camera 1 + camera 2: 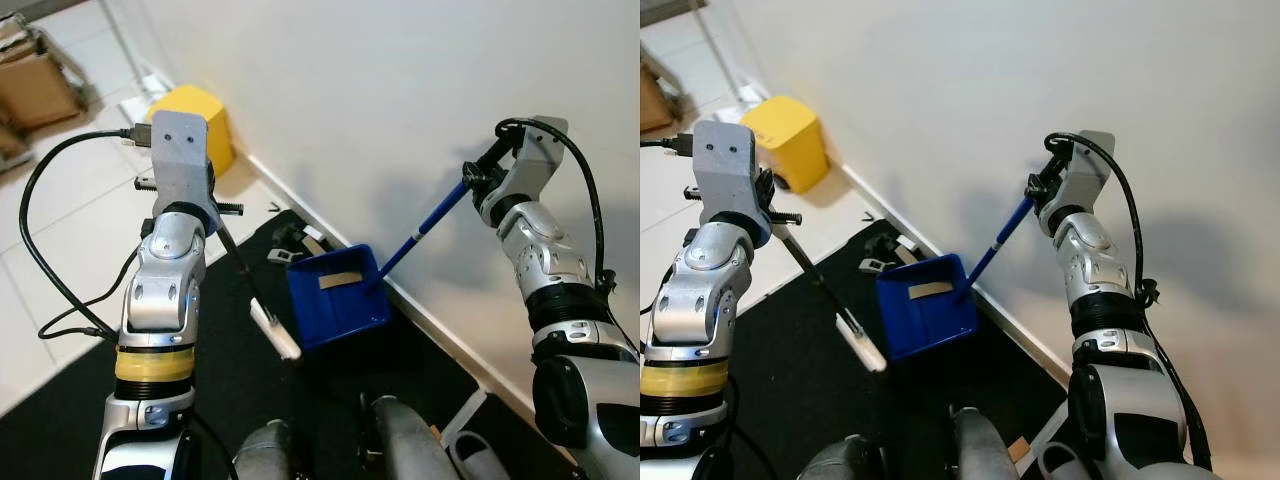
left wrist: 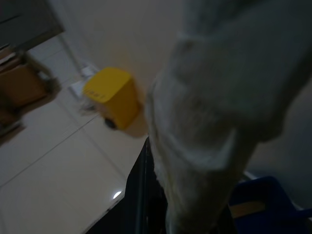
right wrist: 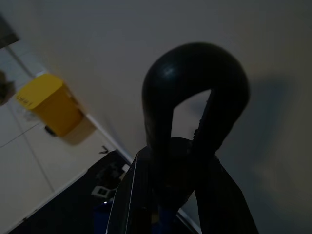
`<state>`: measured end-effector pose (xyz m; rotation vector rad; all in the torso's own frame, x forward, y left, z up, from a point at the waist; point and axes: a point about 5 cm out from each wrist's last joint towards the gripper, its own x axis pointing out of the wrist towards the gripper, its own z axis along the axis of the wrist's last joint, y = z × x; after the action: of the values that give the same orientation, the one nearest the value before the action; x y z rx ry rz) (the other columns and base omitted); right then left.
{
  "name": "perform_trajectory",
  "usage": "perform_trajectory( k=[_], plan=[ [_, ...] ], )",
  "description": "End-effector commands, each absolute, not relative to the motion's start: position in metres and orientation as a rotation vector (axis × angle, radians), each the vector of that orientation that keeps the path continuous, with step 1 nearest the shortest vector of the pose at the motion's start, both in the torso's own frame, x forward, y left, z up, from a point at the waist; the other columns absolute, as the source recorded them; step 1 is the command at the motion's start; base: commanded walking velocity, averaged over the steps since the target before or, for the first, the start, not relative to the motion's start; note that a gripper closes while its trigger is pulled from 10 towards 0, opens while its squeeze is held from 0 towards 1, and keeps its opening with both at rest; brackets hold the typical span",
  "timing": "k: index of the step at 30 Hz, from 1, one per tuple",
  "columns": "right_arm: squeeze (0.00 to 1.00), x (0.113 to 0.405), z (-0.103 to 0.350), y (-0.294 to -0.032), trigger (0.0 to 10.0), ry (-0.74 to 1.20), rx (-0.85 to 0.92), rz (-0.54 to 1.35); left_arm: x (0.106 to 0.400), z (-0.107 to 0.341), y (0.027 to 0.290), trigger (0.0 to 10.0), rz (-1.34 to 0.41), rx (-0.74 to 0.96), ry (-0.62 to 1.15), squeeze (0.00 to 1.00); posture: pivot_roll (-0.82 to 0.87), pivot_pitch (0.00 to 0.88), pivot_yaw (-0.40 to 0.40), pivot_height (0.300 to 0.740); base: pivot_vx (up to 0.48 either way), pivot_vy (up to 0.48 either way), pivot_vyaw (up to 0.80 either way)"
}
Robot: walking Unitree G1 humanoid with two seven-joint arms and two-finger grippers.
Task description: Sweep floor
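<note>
gripping the blue plastic dustpan [image 1: 337,298] by its long handle, right gripper [image 1: 478,180]; left gripper [image 1: 190,208] clasps a thin black broom [image 1: 262,305], both on the black mat [image 1: 240,380]

1. A blurred pale grey shape [image 2: 219,112] looms close to the lens.
2. A yellow bin [image 2: 113,96] stands on the pale tile floor [image 2: 53,185] against the wall [image 2: 136,34].
3. A dark mat [image 2: 141,204] meets the tiles.
4. A blue dustpan [image 2: 263,202] holds a tan scrap [image 2: 247,208].
5. Brown boxes [image 2: 19,87] sit off to one side.
</note>
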<state>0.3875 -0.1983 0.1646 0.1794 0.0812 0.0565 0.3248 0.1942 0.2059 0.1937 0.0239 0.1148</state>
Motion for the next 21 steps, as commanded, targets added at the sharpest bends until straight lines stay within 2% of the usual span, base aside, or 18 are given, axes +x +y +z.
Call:
perform_trajectory(
  k=[1, 21],
  plan=[
    [0.0, 0.3888, 0.1725, -0.2004, 10.0, 0.042, 0.185, 0.053, 0.3247, 0.2068, 0.1943, 10.0, 0.12, 0.194, 0.01, 0.0, 0.03, 0.132, -0.023, 0.74, 0.0, 0.0, -0.71],
    [0.0, 0.3893, 0.1727, -0.2, 10.0, 0.043, 0.181, 0.059, 0.3262, 0.2043, 0.1886, 10.0, 0.099, 0.189, 0.013, 0.0, 0.03, 0.125, -0.022, 0.74, 0.0, 0.0, -0.7]
  ],
)
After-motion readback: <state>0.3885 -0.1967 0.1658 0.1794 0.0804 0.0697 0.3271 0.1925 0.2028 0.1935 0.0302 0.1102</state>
